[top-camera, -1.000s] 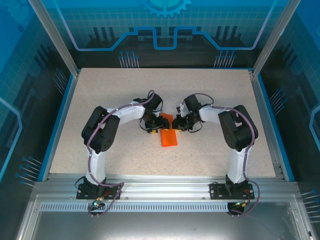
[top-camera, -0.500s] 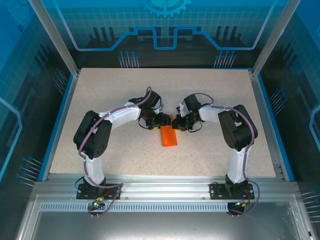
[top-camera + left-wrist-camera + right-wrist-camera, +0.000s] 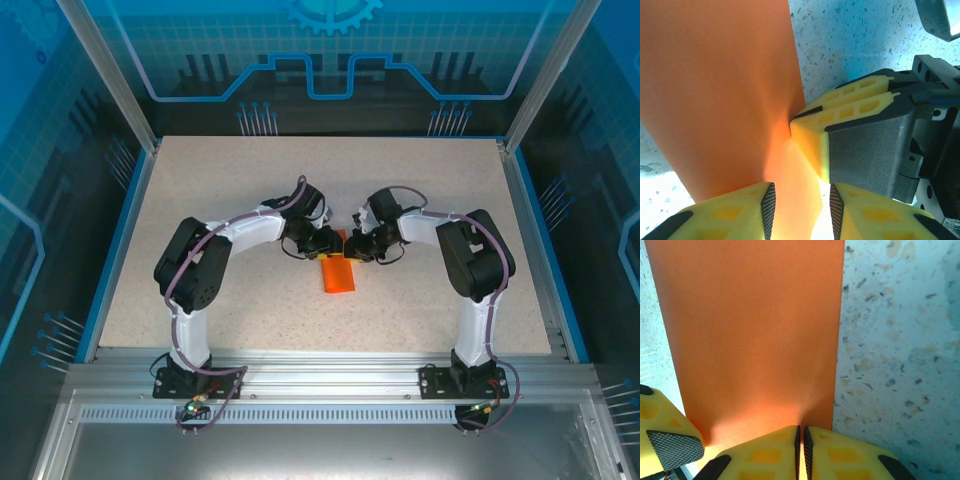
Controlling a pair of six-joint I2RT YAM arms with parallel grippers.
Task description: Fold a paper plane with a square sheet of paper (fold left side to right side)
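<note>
The square sheet of paper [image 3: 338, 276] lies folded into a narrow orange-red strip at the middle of the table. Both grippers meet at its far end. My left gripper [image 3: 329, 243] comes in from the left; in the left wrist view its jaws [image 3: 800, 210] stand apart over the paper [image 3: 715, 90], whose edge runs into the gap. My right gripper [image 3: 351, 245] is shut, its tips [image 3: 801, 440] resting on the paper's [image 3: 750, 330] far end. Its yellow fingers [image 3: 840, 112] touch the sheet where it dimples.
The speckled tabletop [image 3: 200, 200] is bordered by a blue rim and metal frame posts. The two arms' elbows bow outward on either side of the paper. A left fingertip [image 3: 665, 440] shows beside the right gripper.
My left gripper slid right onto the paper's far end, covering the part that showed before, and its jaws narrowed. The right gripper and paper stayed put.
</note>
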